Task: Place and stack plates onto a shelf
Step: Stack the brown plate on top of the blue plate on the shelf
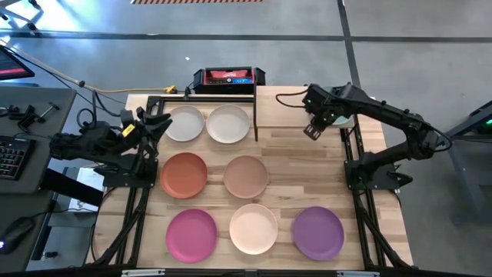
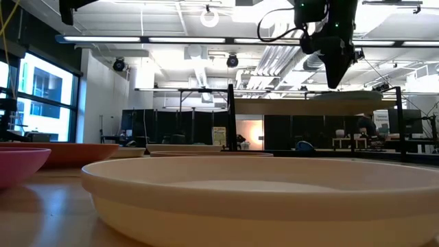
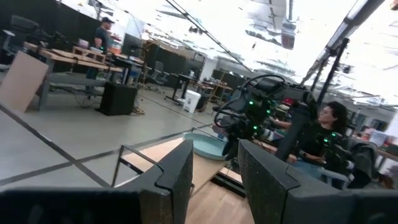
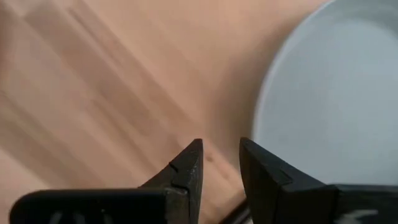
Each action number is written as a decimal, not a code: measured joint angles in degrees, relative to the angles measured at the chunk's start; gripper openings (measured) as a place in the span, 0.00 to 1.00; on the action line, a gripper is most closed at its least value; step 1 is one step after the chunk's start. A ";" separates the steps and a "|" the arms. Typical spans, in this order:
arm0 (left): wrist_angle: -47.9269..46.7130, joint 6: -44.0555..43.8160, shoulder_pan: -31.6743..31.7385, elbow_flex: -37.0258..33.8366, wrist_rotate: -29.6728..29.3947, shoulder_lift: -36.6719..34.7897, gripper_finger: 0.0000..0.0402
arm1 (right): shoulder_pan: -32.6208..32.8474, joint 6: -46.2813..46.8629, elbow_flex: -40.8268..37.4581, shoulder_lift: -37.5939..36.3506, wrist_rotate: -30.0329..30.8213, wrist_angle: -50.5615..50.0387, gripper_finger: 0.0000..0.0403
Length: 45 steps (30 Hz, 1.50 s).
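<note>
The right claw (image 1: pixel 313 131) hangs over the shelf (image 1: pixel 296 108), its fingers (image 4: pixel 186 171) parted with nothing between them; the mint green plate (image 4: pixel 336 106) lies on the shelf just beside its tips. The other plates lie on the tabletop (image 1: pixel 307 173), away from this claw; the white plate (image 1: pixel 184 123) is nearest the left claw (image 1: pixel 157 123), which waits open and empty at the tabletop's edge.

Seven plates (image 1: pixel 244 175) lay on the tabletop (image 1: pixel 307 165) in three rows, two far, two middle, three near. The shelf (image 1: pixel 304 108) stood far right, one plate (image 1: pixel 344 119) on its right end under the right gripper (image 1: pixel 313 131).
</note>
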 joint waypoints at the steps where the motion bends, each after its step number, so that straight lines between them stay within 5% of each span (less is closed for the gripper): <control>1: -0.01 -0.44 -0.01 0.00 0.70 0.44 0.29 | 0.18 0.50 0.00 0.00 -1.31 0.01 0.21; 21: -0.01 1.51 -0.01 3.85 8.18 22.84 0.29 | 9.60 14.05 0.02 -0.04 -15.63 0.05 0.21; 45: 0.66 9.85 -0.01 3.91 22.95 48.73 0.29 | 22.89 25.68 0.02 -0.04 -15.67 10.33 0.21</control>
